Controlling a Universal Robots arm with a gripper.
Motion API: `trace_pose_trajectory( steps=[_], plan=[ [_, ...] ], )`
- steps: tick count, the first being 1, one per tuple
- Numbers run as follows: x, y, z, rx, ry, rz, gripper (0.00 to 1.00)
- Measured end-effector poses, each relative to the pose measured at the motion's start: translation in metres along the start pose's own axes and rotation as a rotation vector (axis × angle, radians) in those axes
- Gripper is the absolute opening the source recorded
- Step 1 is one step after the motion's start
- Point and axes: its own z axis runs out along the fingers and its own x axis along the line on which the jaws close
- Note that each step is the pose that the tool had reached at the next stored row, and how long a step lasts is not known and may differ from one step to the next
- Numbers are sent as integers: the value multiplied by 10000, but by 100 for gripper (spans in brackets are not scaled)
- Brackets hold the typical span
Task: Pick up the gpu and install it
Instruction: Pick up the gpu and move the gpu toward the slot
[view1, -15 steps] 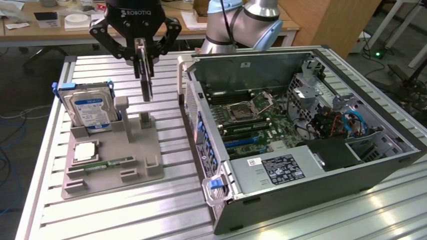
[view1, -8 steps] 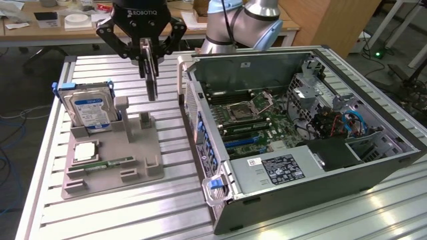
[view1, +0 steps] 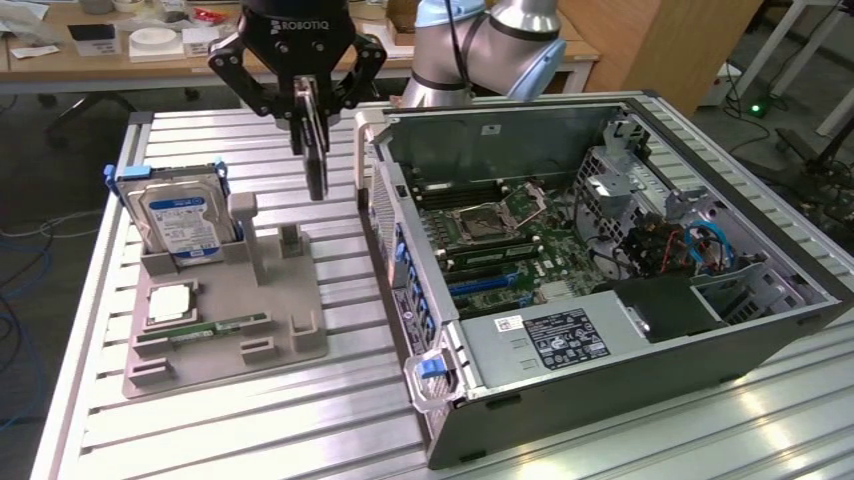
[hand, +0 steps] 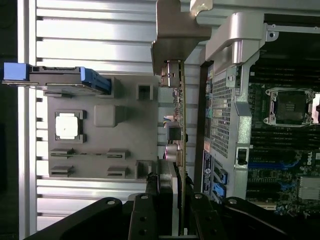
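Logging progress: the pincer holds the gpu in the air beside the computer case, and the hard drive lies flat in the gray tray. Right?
No: the hard drive stands upright on edge in the gray tray, as the exterior view shows. The pincer does hold the gpu.

Bright, even overhead light. Glare streaks the aluminium table (view1: 761, 420) at the exterior view's right; soft shadows edge the grey fixture tray (view1: 220, 368). In the wrist view the gripper (hand: 179, 187) and gpu (hand: 175, 132) read dark against washed-out slats.

The gripper (view1: 310, 108) clamps the gpu (view1: 316, 165) by its top edge — the card hangs upright, clear of the grey holder (view1: 220, 295). The open computer case (view1: 601, 390) lies beside it.
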Motion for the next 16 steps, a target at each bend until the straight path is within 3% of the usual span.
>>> trace_pose_trajectory(
  steps=[16],
  plan=[
    [-172,-4,1,0,0,0,29]
  ],
)
